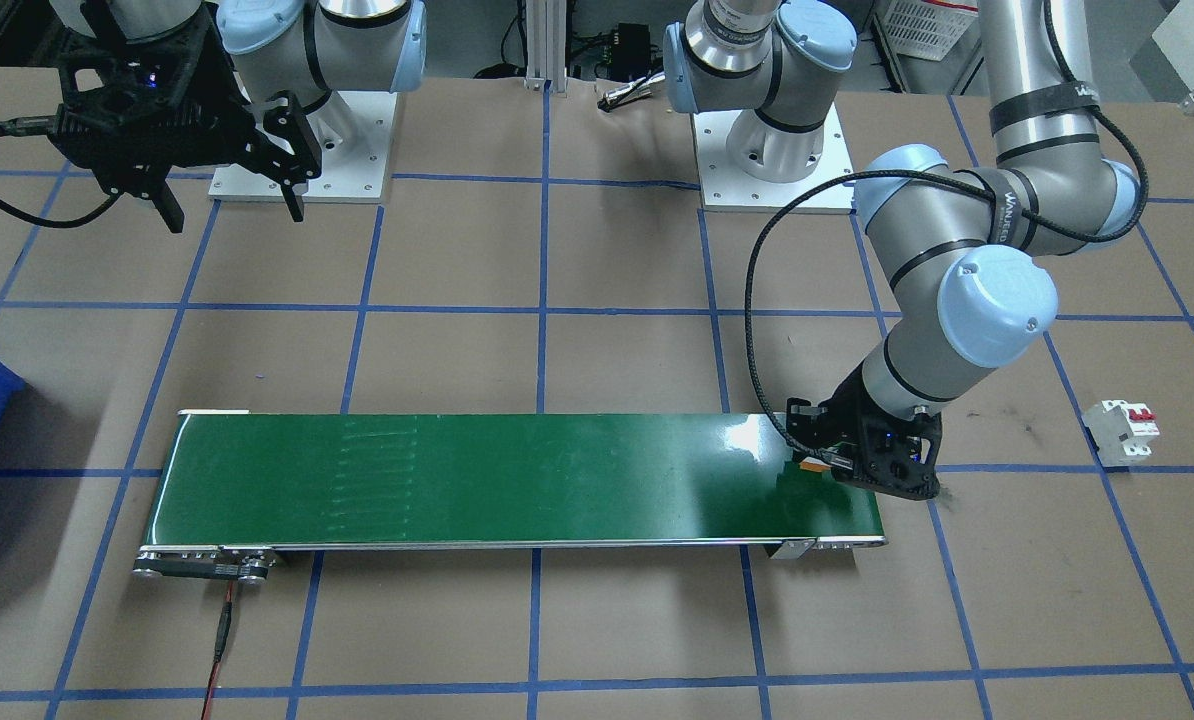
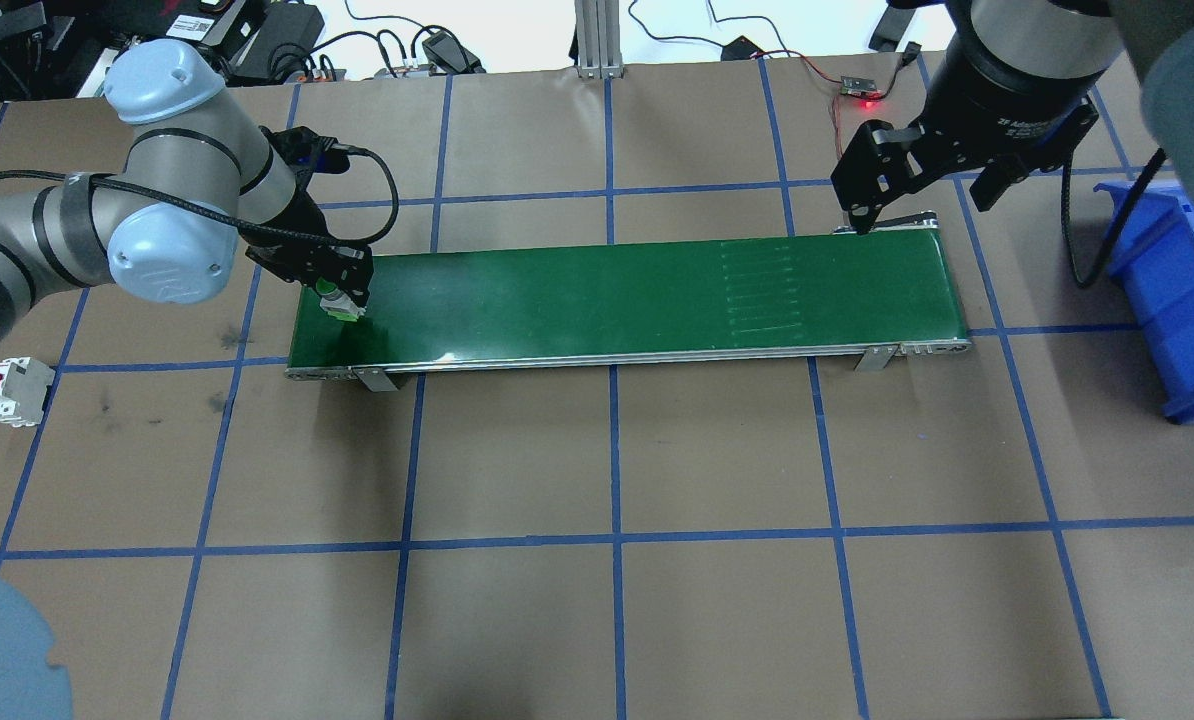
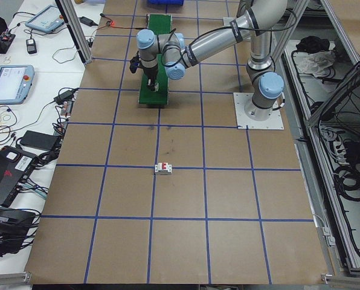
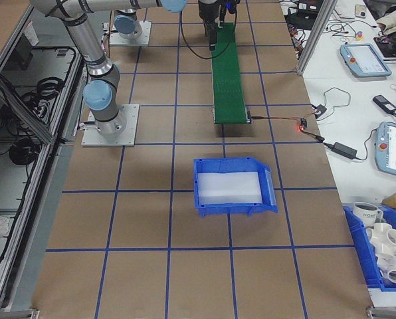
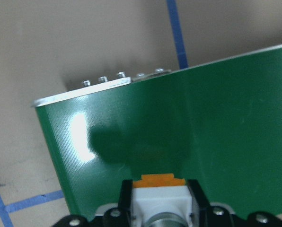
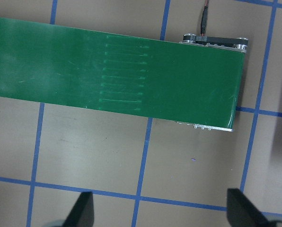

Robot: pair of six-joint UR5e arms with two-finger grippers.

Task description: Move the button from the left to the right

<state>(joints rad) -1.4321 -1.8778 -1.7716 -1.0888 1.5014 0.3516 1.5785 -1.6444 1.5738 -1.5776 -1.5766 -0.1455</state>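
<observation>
Front view: left tool [image 1: 825,462] clamps the button [image 1: 813,465] just above the green belt [image 1: 517,480].
Overhead: button's green cap [image 2: 329,299] shows beneath that tool's tips; right tool [image 2: 922,195] hangs apart, holding nothing.
Left wrist: button [image 5: 161,201] sits between the fingers [image 5: 196,196], orange end forward.

strap on left arm [image 1: 1017,205]: "WANEED", partly legible | right arm wrist [image 2: 1027,128]: "ZF Advanced…", small print
</observation>
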